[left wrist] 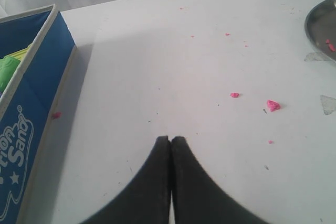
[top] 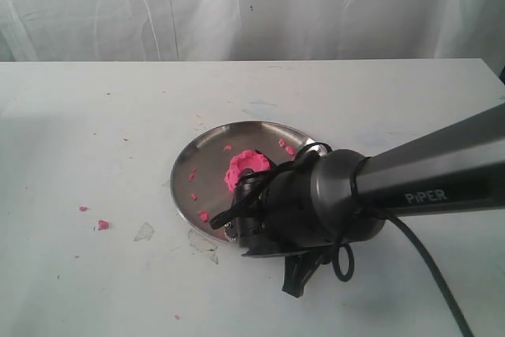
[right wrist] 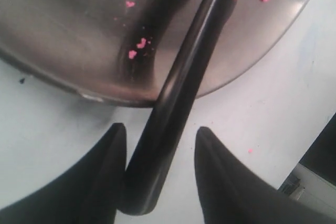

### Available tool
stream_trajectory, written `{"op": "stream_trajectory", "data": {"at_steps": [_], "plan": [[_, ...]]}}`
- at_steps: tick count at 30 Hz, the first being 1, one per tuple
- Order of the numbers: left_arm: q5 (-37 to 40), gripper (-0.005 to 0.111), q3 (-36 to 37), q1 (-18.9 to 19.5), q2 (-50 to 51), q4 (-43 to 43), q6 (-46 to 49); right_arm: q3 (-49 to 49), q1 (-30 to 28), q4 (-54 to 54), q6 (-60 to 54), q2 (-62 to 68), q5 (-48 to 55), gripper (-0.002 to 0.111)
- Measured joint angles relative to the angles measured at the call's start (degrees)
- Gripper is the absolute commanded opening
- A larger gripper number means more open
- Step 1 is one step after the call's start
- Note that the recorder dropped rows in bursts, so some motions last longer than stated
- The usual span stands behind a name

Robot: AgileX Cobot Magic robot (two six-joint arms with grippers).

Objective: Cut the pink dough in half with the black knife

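The pink dough [top: 246, 167] is a dented mound in the middle of the steel plate [top: 189, 165]. The black knife [right wrist: 184, 72] lies tilted across the plate's rim [right wrist: 63, 80], handle end low over the table. That handle sits between the fingers of my right gripper [right wrist: 160, 128], which is open: the handle touches one finger and a gap shows beside the other. In the exterior view the right arm [top: 339, 195] hides this gripper, just in front of the dough. My left gripper [left wrist: 171, 138] is shut on nothing, over bare table far from the plate.
Pink crumbs dot the plate [top: 203, 215] and the table [top: 102, 225] [left wrist: 272, 105]. Clear scraps [top: 203, 241] lie near the plate's front edge. A blue box [left wrist: 31, 82] stands beside the left gripper. A white curtain [top: 252, 5] closes the back.
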Motion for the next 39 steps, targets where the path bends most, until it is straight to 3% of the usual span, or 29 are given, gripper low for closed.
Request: {"op": "stream_trajectory", "data": {"at_steps": [10, 12, 15, 31, 35, 39], "plan": [[0.00, 0.000, 0.00, 0.00, 0.00, 0.00, 0.00, 0.00, -3.62, -0.02, 0.10, 1.66, -1.79, 0.037], [0.00, 0.000, 0.00, 0.00, 0.00, 0.00, 0.00, 0.00, -3.75, -0.15, 0.10, 2.17, -1.53, 0.027], [0.00, 0.000, 0.00, 0.00, 0.00, 0.00, 0.00, 0.00, -4.16, -0.45, 1.03, 2.50, -0.59, 0.001], [0.00, 0.000, 0.00, 0.00, 0.00, 0.00, 0.00, -0.91, -4.63, -5.50, 5.77, 0.72, 5.90, 0.000], [0.00, 0.000, 0.00, 0.00, 0.00, 0.00, 0.00, -1.04, -12.13, 4.05, 4.47, -4.76, -3.58, 0.000], [0.00, 0.000, 0.00, 0.00, 0.00, 0.00, 0.00, -1.14, -21.93, 22.35, -7.18, -10.50, -12.29, 0.000]]}}
